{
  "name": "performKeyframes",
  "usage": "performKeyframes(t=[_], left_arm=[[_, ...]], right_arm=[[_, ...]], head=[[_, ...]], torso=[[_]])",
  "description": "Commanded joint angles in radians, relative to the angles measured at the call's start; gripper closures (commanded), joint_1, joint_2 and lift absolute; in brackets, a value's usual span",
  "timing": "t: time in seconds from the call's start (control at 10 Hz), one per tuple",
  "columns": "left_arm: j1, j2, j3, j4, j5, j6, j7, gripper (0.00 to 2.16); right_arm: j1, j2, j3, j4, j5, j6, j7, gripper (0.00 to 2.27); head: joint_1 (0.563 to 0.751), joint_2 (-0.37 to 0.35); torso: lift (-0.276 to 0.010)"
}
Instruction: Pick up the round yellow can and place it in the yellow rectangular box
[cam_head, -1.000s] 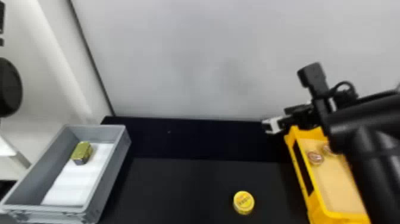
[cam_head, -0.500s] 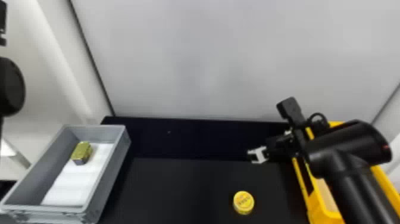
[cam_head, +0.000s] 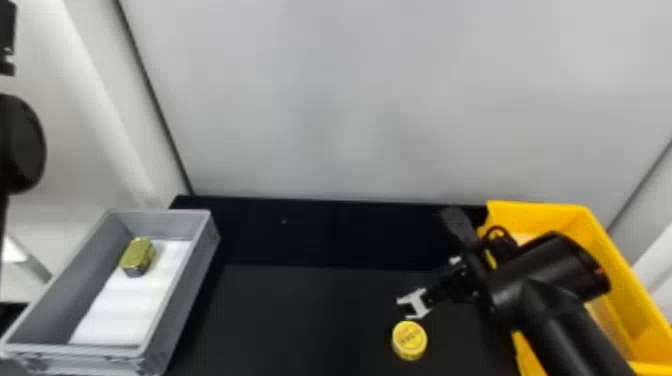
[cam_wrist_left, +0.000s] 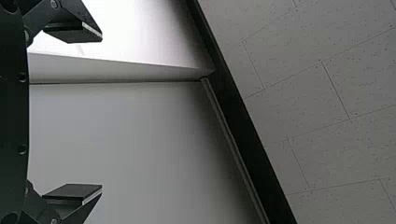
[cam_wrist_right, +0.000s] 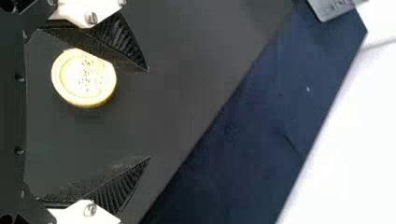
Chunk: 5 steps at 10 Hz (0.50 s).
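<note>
Well, the right gripper (cam_wrist_right: 148, 114) has its fingers spread, and the yellow can (cam_head: 410, 340) sits on the dark table (cam_head: 300, 320) near their tips, at about six o'clock in the head view. The left arm (cam_head: 20, 145), toward ten o'clock, is well apart from it.

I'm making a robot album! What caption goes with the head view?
Black right robot arm near a round yellow can on a dark table, with a yellow rectangular box at right.
</note>
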Motion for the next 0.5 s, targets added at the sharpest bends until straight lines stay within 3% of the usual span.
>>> performKeyframes(t=[0.0,0.4], left_arm=[[0.000,-0.001,0.000,0.000,0.002,0.000,0.000,0.14],[-0.004,-0.002,-0.005,-0.002,0.002,0.000,0.000,0.14]], right_arm=[[0.007,0.000,0.024,0.057,-0.011,-0.032,0.007,0.12],[0.010,0.001,0.047,0.120,-0.019,-0.075,0.022,0.11]], head=[[0.663,0.054],[0.663,0.054]], torso=[[-0.010],[-0.010]])
